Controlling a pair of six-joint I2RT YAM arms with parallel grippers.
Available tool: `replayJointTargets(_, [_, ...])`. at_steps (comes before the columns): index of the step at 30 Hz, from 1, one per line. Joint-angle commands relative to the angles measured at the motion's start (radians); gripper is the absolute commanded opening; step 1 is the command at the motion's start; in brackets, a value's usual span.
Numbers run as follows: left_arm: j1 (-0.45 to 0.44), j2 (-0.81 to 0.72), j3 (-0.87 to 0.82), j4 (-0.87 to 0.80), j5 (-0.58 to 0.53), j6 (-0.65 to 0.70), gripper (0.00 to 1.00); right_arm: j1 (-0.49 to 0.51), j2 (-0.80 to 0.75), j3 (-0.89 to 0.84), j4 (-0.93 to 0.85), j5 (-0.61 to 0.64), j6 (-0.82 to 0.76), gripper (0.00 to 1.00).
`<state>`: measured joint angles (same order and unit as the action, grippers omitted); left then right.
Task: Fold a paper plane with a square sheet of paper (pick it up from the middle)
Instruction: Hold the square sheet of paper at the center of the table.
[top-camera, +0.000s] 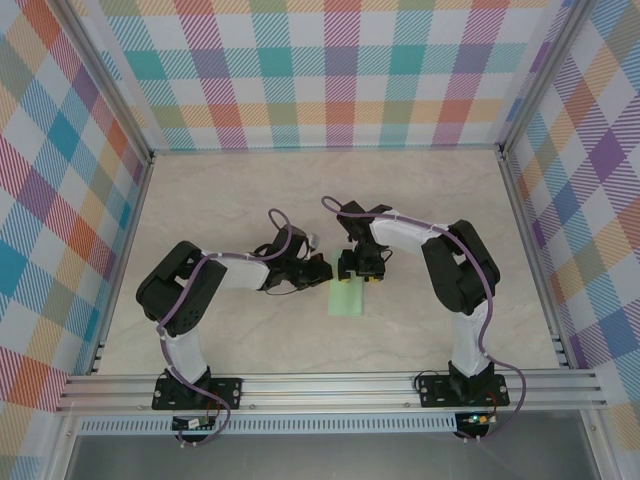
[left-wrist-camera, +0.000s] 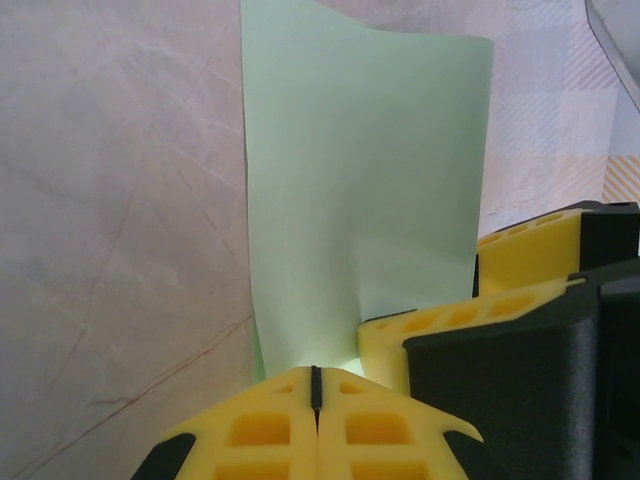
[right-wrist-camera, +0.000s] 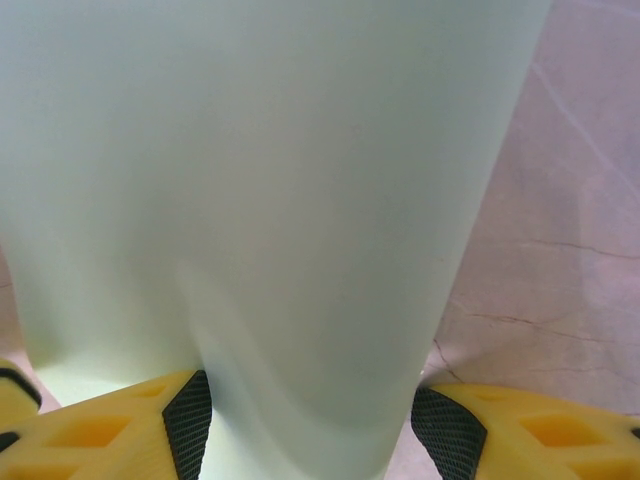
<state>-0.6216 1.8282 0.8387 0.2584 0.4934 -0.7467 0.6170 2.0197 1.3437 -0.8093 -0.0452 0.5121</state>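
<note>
left hand pinches square sheet of paper; right hand open

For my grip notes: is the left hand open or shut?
Shut: the left hand has its fingers pressed together, pinching the sheet.

Place: a robotics lab test cell, plain as day.
Walls: bright plaid panels boxing in three sides, a staged backdrop.
Frame: aluminium rail running across the near edge.
Bench: pale marble-look bench inside the enclosure.
Hardware: left arm and right arm bolted side by side at that rail.
</note>
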Motion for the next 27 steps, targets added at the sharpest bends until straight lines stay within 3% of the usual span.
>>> replayJointTargets(1, [-0.021, 0.02, 0.036, -0.041, 0.02, 0.018, 0.04, 0.007, 0.202, -0.099, 0.097, 0.031, -0.014, 0.63])
replayJointTargets(17, [-0.026, 0.069, 0.075, -0.223, -0.062, 0.049, 0.02, 0.007, 0.174, -0.102, 0.093, 0.029, -0.001, 0.63])
replayJointTargets(27, [-0.026, 0.092, 0.075, -0.357, -0.137, 0.084, 0.01, 0.003, -0.141, -0.112, 0.078, 0.047, 0.087, 0.67])
